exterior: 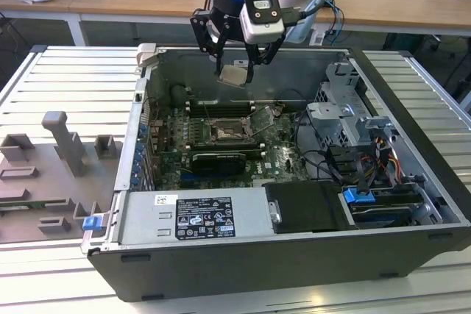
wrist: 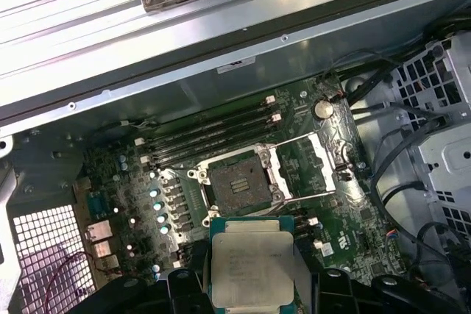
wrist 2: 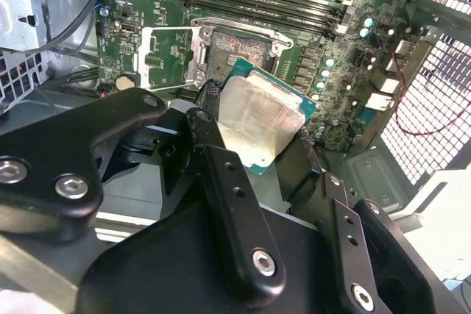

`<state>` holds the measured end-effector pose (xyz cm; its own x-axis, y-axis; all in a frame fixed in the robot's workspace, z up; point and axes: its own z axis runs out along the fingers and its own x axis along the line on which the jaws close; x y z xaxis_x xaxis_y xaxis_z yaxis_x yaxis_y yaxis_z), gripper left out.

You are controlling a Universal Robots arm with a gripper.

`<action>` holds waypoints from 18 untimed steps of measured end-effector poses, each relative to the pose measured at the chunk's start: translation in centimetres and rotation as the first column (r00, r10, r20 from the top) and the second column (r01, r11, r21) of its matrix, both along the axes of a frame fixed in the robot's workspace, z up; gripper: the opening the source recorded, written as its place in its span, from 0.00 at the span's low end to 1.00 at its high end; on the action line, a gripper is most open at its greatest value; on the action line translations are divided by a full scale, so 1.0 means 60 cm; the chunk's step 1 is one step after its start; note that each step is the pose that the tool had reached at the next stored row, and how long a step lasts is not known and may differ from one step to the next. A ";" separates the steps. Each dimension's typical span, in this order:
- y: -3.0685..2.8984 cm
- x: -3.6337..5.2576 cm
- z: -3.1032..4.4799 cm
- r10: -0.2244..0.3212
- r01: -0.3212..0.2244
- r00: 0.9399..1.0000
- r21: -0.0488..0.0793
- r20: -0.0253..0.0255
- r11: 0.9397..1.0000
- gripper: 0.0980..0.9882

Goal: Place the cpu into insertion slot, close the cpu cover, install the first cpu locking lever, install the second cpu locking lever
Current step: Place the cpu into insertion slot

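Note:
My gripper (exterior: pixel 234 71) hangs above the open computer case, shut on the cpu (exterior: pixel 234 76), a thin square chip with a pale metal face. Both wrist views show the cpu (wrist 2: pixel 257 119) (wrist: pixel 252 266) clamped by its edges between the black fingers (wrist 2: pixel 208 104). The insertion slot (exterior: pixel 223 132) (wrist: pixel 237 185) (wrist 2: pixel 243 45) lies bare on the green motherboard below, its dark centre exposed. The cpu cover (exterior: pixel 263 118) (wrist: pixel 309 161) (wrist 2: pixel 168 56) stands swung open beside the slot. The cpu is well above the slot and clear of it.
Long black memory slots (exterior: pixel 221 106) run behind the socket and a black graphics card (exterior: pixel 218 159) lies in front of it. A drive cage (exterior: pixel 346 119) with cables fills the case on the exterior view's right. A labelled power supply (exterior: pixel 195 215) sits at the front. A grey fixture (exterior: pixel 59 156) stands outside on the exterior view's left.

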<state>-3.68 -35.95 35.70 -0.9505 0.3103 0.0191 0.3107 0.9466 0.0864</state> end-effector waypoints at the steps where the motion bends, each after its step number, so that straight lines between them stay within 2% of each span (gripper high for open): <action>1: 0.0000 0.000 0.000 -0.002 0.002 1.000 0.000 0.000 1.000 0.50; 18: 0.0000 0.000 -0.004 -0.042 0.042 0.999 0.000 0.000 0.999 0.50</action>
<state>-3.68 -35.95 35.46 -0.9365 0.3501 0.0191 0.3505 0.9326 0.0864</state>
